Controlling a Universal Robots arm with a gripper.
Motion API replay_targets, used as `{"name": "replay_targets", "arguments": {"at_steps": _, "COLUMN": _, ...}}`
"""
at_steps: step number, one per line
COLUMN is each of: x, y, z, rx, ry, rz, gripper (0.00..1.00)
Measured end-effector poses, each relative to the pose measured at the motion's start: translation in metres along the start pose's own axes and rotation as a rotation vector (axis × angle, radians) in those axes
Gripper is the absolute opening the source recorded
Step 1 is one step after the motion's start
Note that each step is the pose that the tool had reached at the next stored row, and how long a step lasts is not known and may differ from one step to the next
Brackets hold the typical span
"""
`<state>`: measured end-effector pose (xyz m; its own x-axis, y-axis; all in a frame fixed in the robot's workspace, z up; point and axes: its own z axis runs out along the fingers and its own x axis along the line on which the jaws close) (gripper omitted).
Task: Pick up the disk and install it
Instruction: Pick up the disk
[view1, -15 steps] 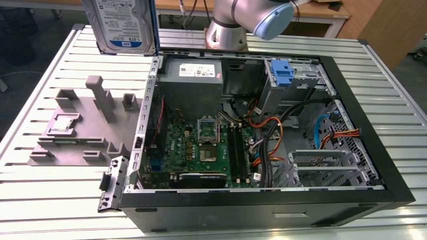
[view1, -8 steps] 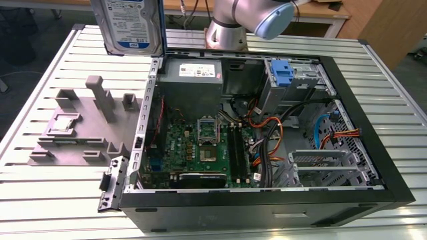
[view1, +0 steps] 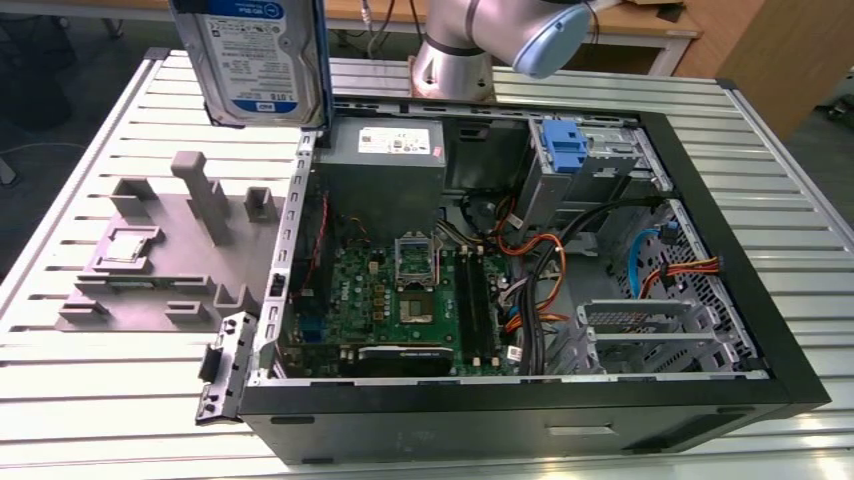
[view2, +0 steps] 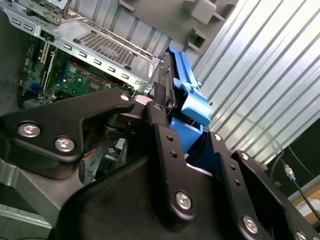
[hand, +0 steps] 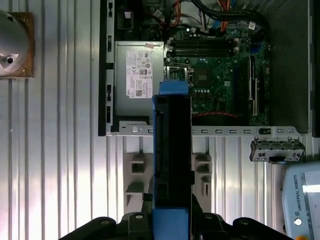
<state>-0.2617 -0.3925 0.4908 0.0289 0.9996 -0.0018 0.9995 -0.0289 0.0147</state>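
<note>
We see the hand (hand: 171, 220) clamped on the disk (view1: 254, 60), one finger on either side of it. The disk hangs upright in the air, its label facing the exterior view, over the wall of the open computer case (view1: 534, 410) near the grey power supply (view1: 387, 150). A grey holder (view1: 160, 260) lies on the table (view1: 120, 400) beside the case.

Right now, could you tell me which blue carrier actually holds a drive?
The raised one around the disk; the blue bracket in the case stands empty.
</note>
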Motion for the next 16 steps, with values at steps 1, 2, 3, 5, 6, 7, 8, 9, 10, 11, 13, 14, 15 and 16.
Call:
{"name": "replay_targets", "arguments": {"at_steps": 1, "x": -0.0002, "y": 0.0013, "z": 0.0003, "rx": -0.0008, "ry": -0.0007, "rz": 0.0, "gripper": 0.37}}
{"name": "replay_targets", "arguments": {"at_steps": 2, "x": -0.0003, "y": 0.0033, "z": 0.0007, "rx": -0.0022, "ry": -0.001, "rz": 0.0, "gripper": 0.37}}
{"name": "replay_targets", "arguments": {"at_steps": 3, "x": -0.0003, "y": 0.0055, "z": 0.0011, "rx": -0.0032, "ry": -0.001, "rz": 0.0, "gripper": 0.37}}
{"name": "replay_targets", "arguments": {"at_steps": 5, "x": -0.0003, "y": 0.0102, "z": 0.0018, "rx": -0.005, "ry": -0.0011, "rz": 0.0, "gripper": 0.37}}
{"name": "replay_targets", "arguments": {"at_steps": 6, "x": -0.0002, "y": 0.0116, "z": 0.0021, "rx": -0.006, "ry": -0.001, "rz": 0.0, "gripper": 0.37}}
{"name": "replay_targets", "arguments": {"at_steps": 7, "x": -0.0002, "y": 0.0117, "z": 0.0022, "rx": -0.0067, "ry": -0.001, "rz": 0.0, "gripper": 0.37}}
{"name": "replay_targets", "arguments": {"at_steps": 8, "x": -0.0002, "y": 0.0118, "z": 0.0022, "rx": -0.0072, "ry": -0.001, "rz": 0.0, "gripper": 0.37}}
{"name": "replay_targets", "arguments": {"at_steps": 9, "x": -0.0002, "y": 0.0118, "z": 0.0022, "rx": -0.0076, "ry": -0.001, "rz": 0.0, "gripper": 0.37}}
{"name": "replay_targets", "arguments": {"at_steps": 10, "x": -0.0002, "y": 0.0118, "z": 0.0021, "rx": -0.0079, "ry": -0.001, "rz": 0.0, "gripper": 0.37}}
{"name": "replay_targets", "arguments": {"at_steps": 11, "x": -0.0002, "y": 0.0118, "z": 0.0022, "rx": -0.0109, "ry": -0.0009, "rz": 0.0, "gripper": 0.37}}
{"name": "replay_targets", "arguments": {"at_steps": 13, "x": -0.0002, "y": 0.0118, "z": 0.0021, "rx": -0.0146, "ry": -0.0009, "rz": 0.0, "gripper": 0.37}}
{"name": "replay_targets", "arguments": {"at_steps": 14, "x": -0.0002, "y": 0.0118, "z": 0.0021, "rx": -0.015, "ry": -0.0008, "rz": 0.0, "gripper": 0.37}}
{"name": "replay_targets", "arguments": {"at_steps": 15, "x": -0.0002, "y": 0.0118, "z": 0.0022, "rx": -0.0155, "ry": -0.0008, "rz": 0.0, "gripper": 0.37}}
{"name": "replay_targets", "arguments": {"at_steps": 16, "x": -0.0002, "y": 0.0118, "z": 0.0022, "rx": -0.0159, "ry": -0.0008, "rz": 0.0, "gripper": 0.37}}
